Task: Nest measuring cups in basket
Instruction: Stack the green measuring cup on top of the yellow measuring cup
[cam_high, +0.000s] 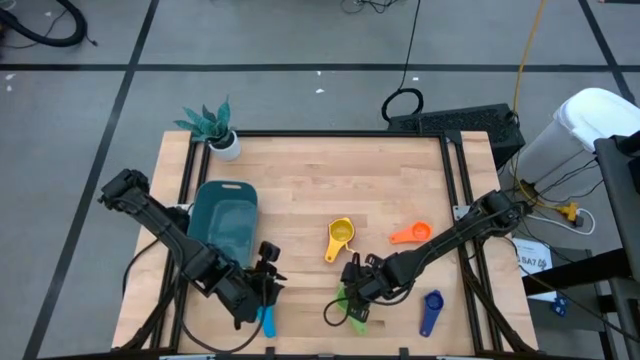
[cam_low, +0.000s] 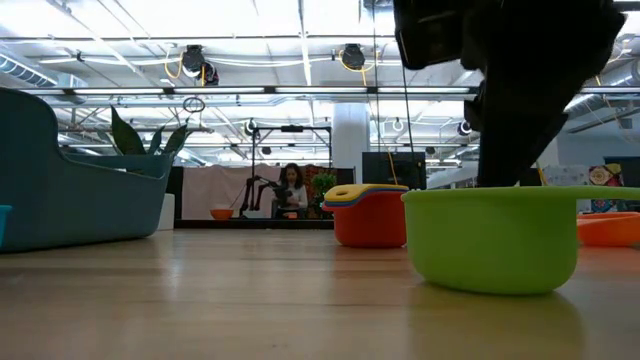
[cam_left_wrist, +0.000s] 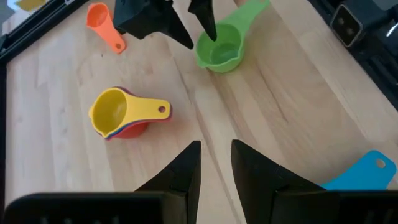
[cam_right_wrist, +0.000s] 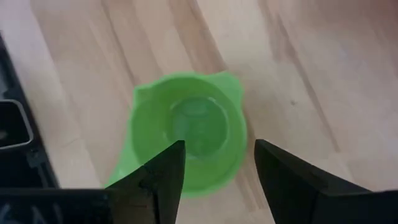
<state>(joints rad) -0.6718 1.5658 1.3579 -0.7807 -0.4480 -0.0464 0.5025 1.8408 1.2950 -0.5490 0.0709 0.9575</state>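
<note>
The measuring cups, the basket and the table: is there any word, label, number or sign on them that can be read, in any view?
None can be read.
The green plastic measuring cup, the yellow plastic cup and the dark teal plastic basket show no print.
A white label beside the wooden table carries print, too small to read.
A coloured sign in the room behind is blurred.

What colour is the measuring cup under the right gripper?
Green. The cup lies below the open right gripper, clearest in the right wrist view.
</note>
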